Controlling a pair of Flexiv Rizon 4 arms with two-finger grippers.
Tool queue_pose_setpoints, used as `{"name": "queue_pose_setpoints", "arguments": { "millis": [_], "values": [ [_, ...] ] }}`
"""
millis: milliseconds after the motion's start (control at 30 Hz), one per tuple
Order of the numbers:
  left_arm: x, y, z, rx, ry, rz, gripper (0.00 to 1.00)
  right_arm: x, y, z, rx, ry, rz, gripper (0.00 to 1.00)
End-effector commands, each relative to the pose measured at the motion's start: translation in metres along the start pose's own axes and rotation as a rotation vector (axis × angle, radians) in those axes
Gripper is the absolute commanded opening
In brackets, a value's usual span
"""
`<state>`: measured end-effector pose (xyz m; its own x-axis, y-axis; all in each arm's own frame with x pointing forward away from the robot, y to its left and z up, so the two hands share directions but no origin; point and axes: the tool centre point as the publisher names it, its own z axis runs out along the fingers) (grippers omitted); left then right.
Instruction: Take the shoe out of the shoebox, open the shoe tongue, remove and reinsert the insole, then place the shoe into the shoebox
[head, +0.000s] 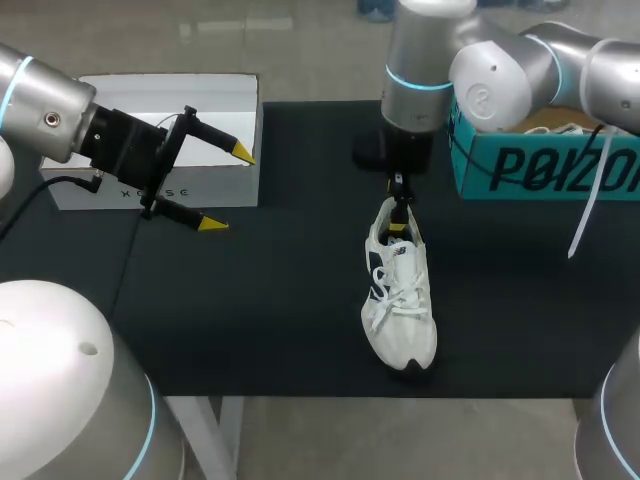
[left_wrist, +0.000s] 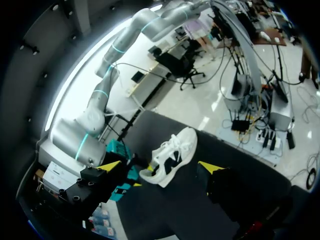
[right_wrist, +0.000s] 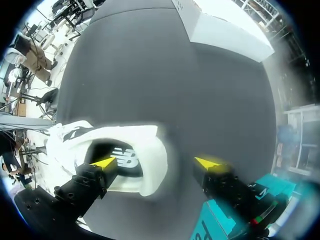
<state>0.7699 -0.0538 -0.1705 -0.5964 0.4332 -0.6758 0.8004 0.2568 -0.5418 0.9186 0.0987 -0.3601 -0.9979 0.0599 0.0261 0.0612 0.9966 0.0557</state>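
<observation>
Head view | shoe (head: 400, 300) mid-table, left of teal shoebox (head: 520, 170) | right gripper (head: 400, 205) jaws open, straddling heel | left gripper (head: 228, 188) open, far left | I judge risk: shallow heel pinch slips, shoe tips.

The left arm (head: 45, 110) is hanging over the left side, the left gripper (head: 226, 188) pointing right with its fingers spread wide. The right arm (head: 500, 70) is pointing straight down mid-table, the right gripper (right_wrist: 156, 162) holding its fingers apart.
</observation>
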Motion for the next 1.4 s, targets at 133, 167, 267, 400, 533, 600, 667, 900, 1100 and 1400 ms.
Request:
{"name": "queue_pose_setpoints", "arguments": {
  "millis": [133,167,267,400,533,600,667,900,1100,1400],
  "values": [
    [0.0,0.0,-0.001,-0.001,0.003,0.0,1.0,-0.003,0.0,0.004,0.007,-0.004,0.007,0.65],
    [0.0,0.0,-0.001,-0.001,0.003,0.0,1.0,-0.003,0.0,0.004,0.008,-0.005,0.008,0.48],
    [0.0,0.0,-0.001,-0.001,0.003,0.0,1.0,-0.001,-0.002,0.004,0.014,-0.009,0.015,0.4],
    [0.0,0.0,-0.001,-0.001,0.003,0.0,1.0,0.001,-0.004,0.004,0.02,-0.009,0.021,0.34],
    [0.0,0.0,-0.001,-0.001,0.003,0.0,1.0,0.003,-0.006,0.004,0.023,-0.012,0.027,0.23],
    [0.0,0.0,-0.001,-0.001,0.003,0.0,1.0,0.004,-0.007,0.003,0.023,-0.015,0.029,0.1],
    [0.0,0.0,-0.001,-0.001,0.003,0.0,1.0,0.005,-0.007,0.002,0.023,-0.019,0.032,0.0],
    [0.0,0.0,-0.001,-0.001,0.003,0.0,1.0,0.017,-0.004,-0.011,0.018,-0.037,0.044,0.0],
    [0.0,0.0,-0.001,-0.001,0.003,0.0,1.0,0.033,0.007,-0.048,0.011,-0.066,0.039,0.0],
    [0.0,0.0,-0.001,-0.001,0.003,0.0,1.0,0.023,0.015,-0.15,0.083,-0.083,0.017,0.0]
  ]
}}
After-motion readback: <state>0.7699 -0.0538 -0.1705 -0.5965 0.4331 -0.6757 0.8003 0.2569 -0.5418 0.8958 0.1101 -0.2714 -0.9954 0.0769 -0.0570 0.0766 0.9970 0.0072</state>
